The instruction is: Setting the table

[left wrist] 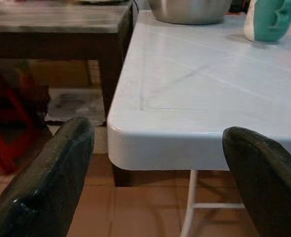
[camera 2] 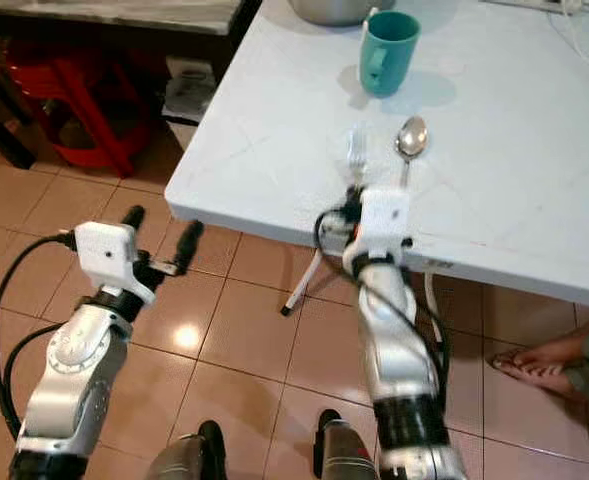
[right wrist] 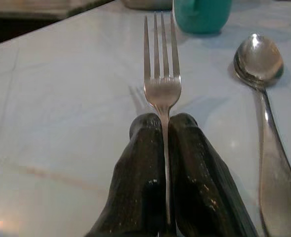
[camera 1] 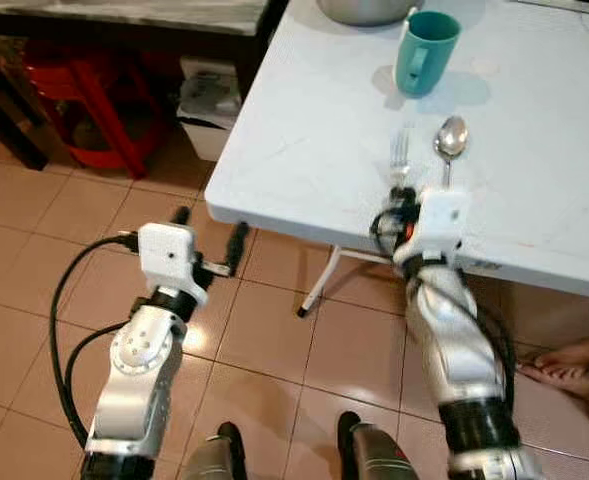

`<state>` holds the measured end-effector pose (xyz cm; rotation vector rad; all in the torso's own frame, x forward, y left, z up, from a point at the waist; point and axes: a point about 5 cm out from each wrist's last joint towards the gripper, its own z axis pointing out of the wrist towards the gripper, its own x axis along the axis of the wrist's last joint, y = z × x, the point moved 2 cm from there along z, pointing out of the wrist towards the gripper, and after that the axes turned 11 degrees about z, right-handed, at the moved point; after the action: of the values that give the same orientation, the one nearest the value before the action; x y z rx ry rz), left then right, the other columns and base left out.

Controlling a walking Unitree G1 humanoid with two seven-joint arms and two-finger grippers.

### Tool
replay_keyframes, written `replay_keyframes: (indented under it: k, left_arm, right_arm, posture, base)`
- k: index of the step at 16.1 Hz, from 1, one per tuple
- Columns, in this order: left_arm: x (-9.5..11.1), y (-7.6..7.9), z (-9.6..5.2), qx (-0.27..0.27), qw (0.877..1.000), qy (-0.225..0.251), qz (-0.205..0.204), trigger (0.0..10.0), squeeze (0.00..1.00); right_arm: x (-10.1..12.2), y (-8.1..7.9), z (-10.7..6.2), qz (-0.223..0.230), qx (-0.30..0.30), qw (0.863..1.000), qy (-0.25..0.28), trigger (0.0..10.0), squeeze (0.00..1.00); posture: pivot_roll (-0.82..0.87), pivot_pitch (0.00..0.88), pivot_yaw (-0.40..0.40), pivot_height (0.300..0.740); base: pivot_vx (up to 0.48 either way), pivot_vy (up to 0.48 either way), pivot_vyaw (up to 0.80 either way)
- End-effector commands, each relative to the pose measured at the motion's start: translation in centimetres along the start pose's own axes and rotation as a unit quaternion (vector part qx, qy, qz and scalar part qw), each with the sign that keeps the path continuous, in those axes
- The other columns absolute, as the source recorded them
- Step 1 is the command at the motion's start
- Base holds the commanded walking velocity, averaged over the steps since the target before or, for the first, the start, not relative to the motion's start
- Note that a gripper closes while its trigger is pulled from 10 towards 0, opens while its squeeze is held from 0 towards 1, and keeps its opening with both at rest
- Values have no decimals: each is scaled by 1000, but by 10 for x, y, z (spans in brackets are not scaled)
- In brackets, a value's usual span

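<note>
A metal fork points away from me over the white table, its handle pinched between the fingers of my right gripper, which is shut on it near the table's front edge. A spoon lies flat just right of the fork. Behind them stands a teal mug, and a metal bowl sits at the far edge. My left gripper hangs open over the floor, left of the table's corner.
A red plastic stool and a white box sit under a dark table at the left. The white table's folding leg stands on the tiled floor. A person's bare feet are at the right.
</note>
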<state>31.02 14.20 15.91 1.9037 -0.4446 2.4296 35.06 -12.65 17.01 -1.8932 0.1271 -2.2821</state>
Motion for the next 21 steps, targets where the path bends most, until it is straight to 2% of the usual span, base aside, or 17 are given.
replay_keyframes:
  k: [1,7,10,13,21]
  left_arm:
    - [-5,-4,-2,8,1000,-7,5,10000,0]
    - [-12,-5,3,14,1000,-10,11,10000,0]
    - [-14,-10,1,49,999,-13,7,10000,0]
    - [-18,-15,-1,54,998,-16,10,10000,0]
    - [-19,-5,5,31,999,-7,-9,10000,0]
  right_arm:
    - [7,3,-7,-3,4,1000,17,10000,0]
    - [7,13,-27,-18,-11,1000,15,10000,0]
    - [4,19,-40,-4,-36,999,4,10000,0]
    - [-2,32,-57,-35,-53,998,-13,10000,0]
    - [4,25,-46,-38,-30,999,-9,10000,0]
  posture:
    - [-60,202,27,740]
    - [-72,136,30,740]
    - [-73,115,27,740]
    - [-73,100,24,740]
    - [-92,71,19,740]
  base:
    - [0,0,0]
    - [0,0,0]
    - [0,0,0]
    - [0,0,0]
    - [0,0,-539]
